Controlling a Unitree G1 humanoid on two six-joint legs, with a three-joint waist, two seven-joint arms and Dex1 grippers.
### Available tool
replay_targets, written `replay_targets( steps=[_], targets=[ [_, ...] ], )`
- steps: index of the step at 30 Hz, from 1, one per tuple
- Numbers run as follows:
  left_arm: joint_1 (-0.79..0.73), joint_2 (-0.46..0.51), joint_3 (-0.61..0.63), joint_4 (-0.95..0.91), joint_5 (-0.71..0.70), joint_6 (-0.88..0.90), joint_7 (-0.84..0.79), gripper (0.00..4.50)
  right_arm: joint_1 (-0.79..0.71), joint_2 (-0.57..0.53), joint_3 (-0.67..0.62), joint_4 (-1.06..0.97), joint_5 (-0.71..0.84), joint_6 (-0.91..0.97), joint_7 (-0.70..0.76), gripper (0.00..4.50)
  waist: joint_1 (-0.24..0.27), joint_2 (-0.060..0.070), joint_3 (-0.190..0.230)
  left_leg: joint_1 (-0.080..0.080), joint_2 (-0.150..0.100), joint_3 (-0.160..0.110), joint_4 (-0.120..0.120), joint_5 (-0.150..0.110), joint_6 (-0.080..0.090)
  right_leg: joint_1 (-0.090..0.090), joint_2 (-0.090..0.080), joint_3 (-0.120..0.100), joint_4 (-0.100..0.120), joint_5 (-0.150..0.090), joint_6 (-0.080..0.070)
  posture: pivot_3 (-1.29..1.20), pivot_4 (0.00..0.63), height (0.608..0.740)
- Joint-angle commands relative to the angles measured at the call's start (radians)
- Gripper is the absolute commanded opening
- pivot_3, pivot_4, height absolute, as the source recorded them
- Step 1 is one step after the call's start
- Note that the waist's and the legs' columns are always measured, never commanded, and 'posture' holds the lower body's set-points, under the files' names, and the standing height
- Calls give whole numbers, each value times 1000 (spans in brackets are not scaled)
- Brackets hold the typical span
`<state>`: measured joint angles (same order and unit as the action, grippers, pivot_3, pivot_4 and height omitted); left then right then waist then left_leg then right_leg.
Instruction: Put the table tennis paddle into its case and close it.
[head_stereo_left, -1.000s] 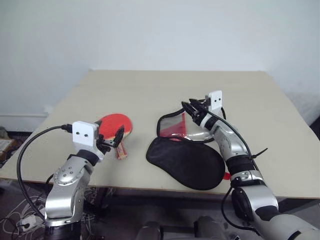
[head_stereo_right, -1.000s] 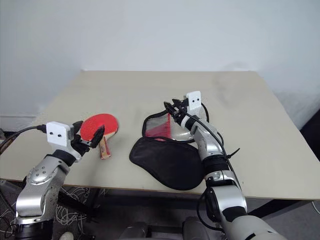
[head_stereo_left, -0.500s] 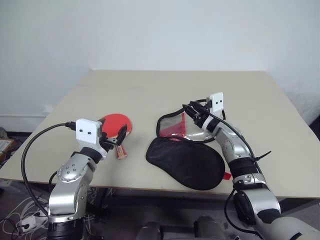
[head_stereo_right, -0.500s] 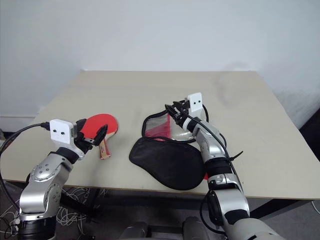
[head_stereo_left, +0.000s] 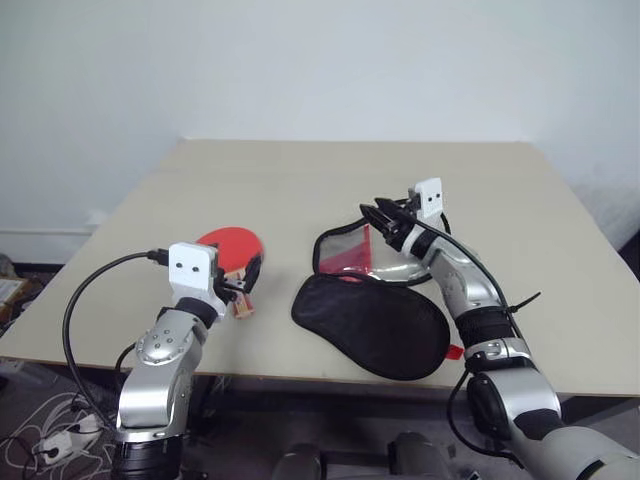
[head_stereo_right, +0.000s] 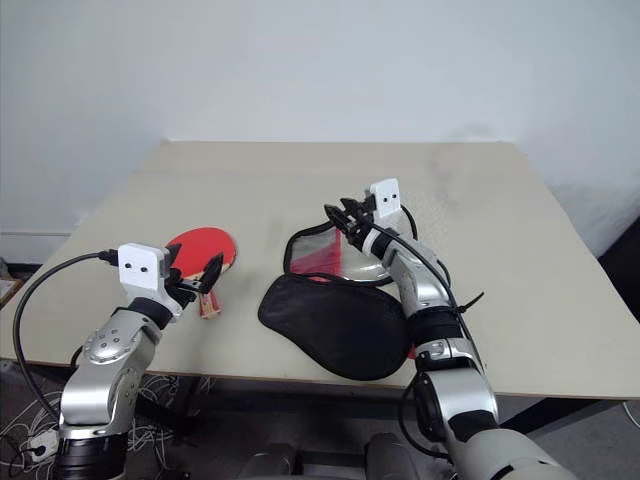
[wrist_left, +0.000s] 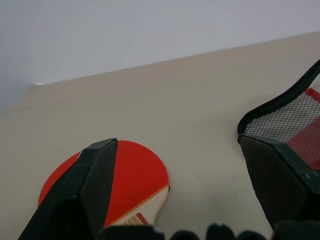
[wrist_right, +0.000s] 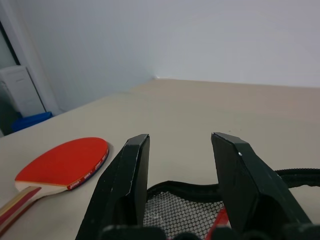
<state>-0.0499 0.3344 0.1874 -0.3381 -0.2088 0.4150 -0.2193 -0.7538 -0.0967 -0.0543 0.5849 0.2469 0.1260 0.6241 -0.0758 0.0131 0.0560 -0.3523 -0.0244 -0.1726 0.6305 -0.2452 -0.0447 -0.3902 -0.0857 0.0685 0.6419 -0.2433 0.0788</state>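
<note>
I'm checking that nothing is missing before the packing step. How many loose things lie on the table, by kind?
Table tennis paddle: 1
Case, lying open: 1
Total: 2, both on the table

One table tennis paddle (head_stereo_left: 234, 247), one case (head_stereo_left: 372, 310), one table (head_stereo_left: 330, 185), two grippers

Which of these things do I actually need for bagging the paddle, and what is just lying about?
For the job:
- table tennis paddle
- case, lying unzipped
- left gripper, open
- right gripper, partly open

Just lying about:
- white box and blue thing beyond the table
- cables on the floor
</note>
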Motion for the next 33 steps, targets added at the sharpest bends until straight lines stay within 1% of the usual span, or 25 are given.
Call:
replay_targets(
  steps=[1, 4, 10, 20, 28, 33],
  targets=[
    [-26, -16, 19, -9, 49, 17, 84, 4094, -34, -5, 1, -21, 3, -21, 8, 2128, 0, 0, 0, 0, 0, 0, 0, 0, 0, 0, 0, 0, 0, 0, 0, 0, 0, 740],
    [-27, -40, -10, -3, 121, 48, 167, 4094, -46, -7, 3, -3, -1, -30, 15, 2128, 0, 0, 0, 0, 0, 0, 0, 0, 0, 0, 0, 0, 0, 0, 0, 0, 0, 740],
    [-56, -127, -51, 23, 199, 108, 288, 4094, -74, -8, -1, 34, -7, -49, 22, 2128, 1, 0, 0, 0, 0, 0, 0, 0, 0, 1, 0, 0, 0, 0, 0, 0, 0, 740],
    [-188, -227, -99, 156, 297, 196, 424, 4094, -61, -20, -1, 15, -9, -51, 19, 2128, 1, -1, 0, 0, 0, -1, 1, 1, -1, 1, 0, 0, 0, 0, 0, 0, 0, 740],
    [-215, -261, -97, 197, 333, 275, 478, 4094, -54, -42, -4, 4, -8, -47, 16, 2128, 1, -1, 0, -1, 0, -1, 1, 1, -1, 0, 0, 0, 0, 0, 0, 0, 0, 740],
    [-222, -290, -74, 186, 323, 331, 489, 4094, -54, -42, -1, 3, -8, -49, 12, 2128, 0, -1, 0, -1, 0, -1, 1, 1, -1, 0, 0, -1, 0, 0, 0, 0, 0, 740]
  ],
)
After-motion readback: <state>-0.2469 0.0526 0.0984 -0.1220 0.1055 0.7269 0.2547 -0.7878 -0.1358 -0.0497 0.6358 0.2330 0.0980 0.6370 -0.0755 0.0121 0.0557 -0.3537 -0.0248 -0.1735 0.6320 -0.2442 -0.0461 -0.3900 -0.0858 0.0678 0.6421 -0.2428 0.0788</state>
